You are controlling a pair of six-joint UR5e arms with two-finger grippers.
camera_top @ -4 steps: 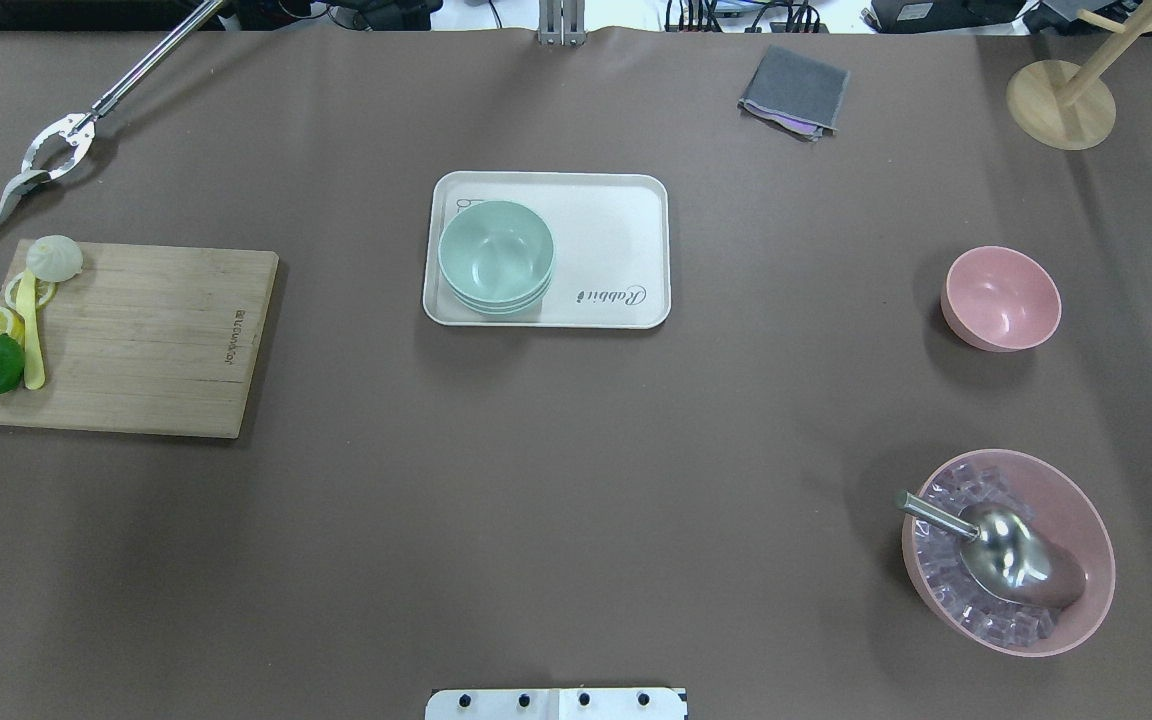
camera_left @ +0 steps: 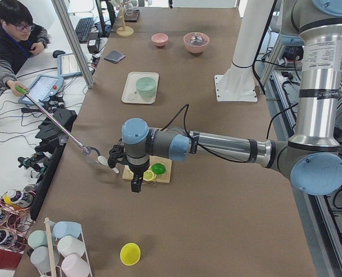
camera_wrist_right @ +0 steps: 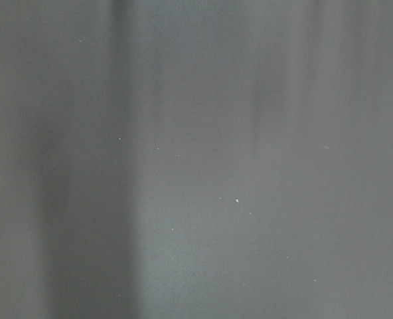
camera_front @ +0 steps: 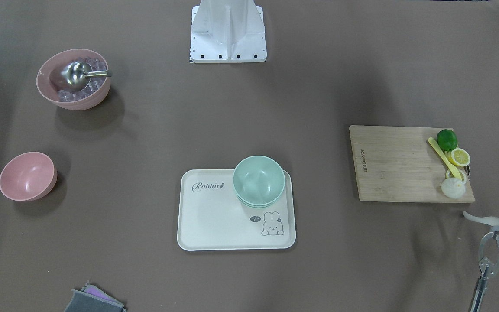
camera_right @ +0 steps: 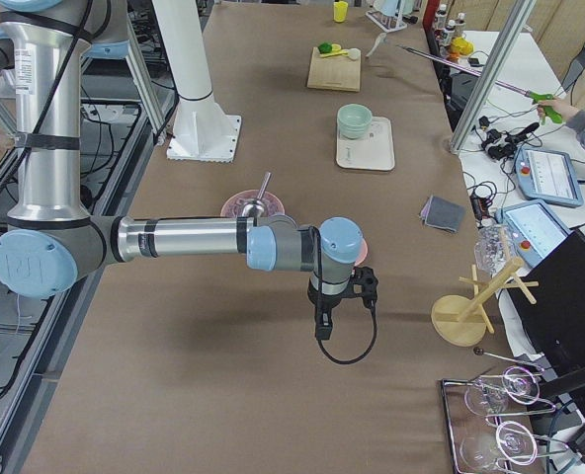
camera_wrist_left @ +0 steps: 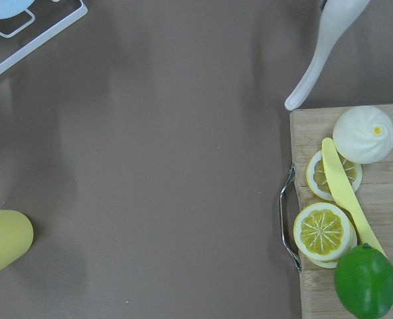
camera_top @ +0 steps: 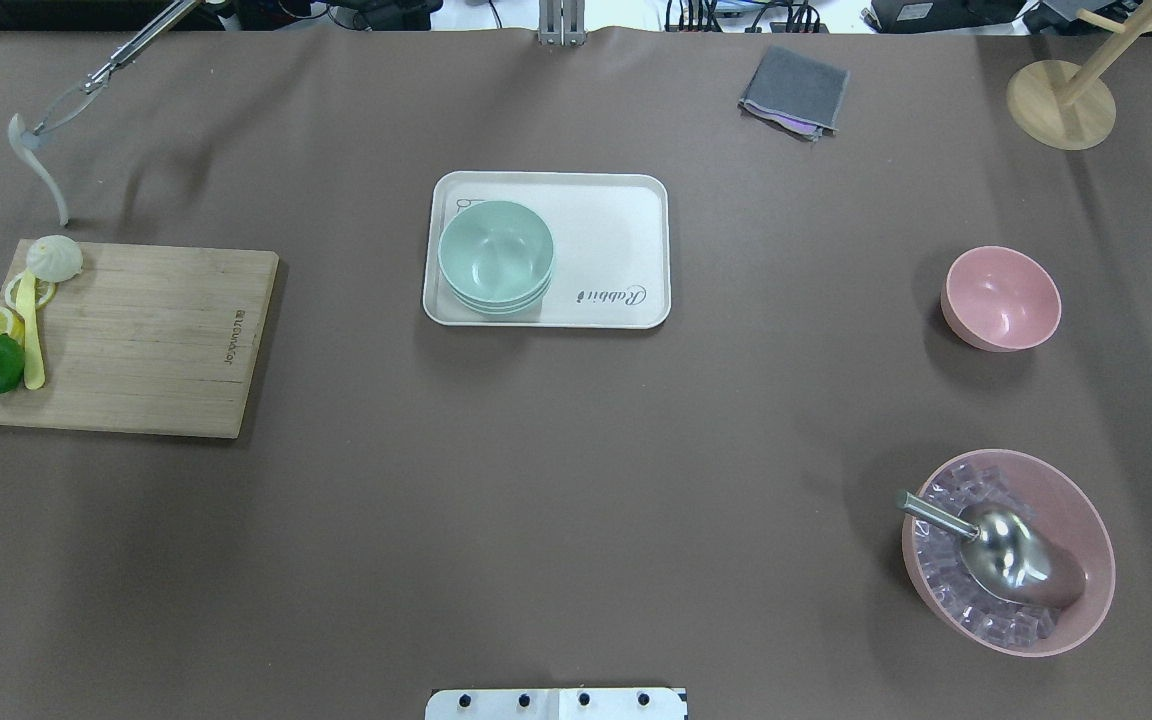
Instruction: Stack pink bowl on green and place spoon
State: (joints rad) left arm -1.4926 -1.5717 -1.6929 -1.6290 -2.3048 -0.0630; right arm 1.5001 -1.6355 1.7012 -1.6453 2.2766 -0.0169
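Left tool [camera_left: 137, 186]: points down by the cutting board [camera_top: 126, 340]; open or closed, can't tell.
Right tool [camera_right: 321, 334]: points down over bare desk [camera_top: 576, 520]; grip unreadable too.
Pink bowl [camera_top: 1001, 298]: small, plain, upright, empty, alone on the right.
Green bowl [camera_top: 494, 255]: mint, topping a stack on the tray [camera_top: 616, 230].
Tray print: "Rabbit", "hi".
Spoon [camera_top: 36, 165]: white, pinched by a reacher [camera_top: 126, 50], far left.

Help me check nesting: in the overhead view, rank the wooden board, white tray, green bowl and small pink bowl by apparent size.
1. wooden board
2. white tray
3. green bowl and small pink bowl: they look about alike, so I won't rank them.
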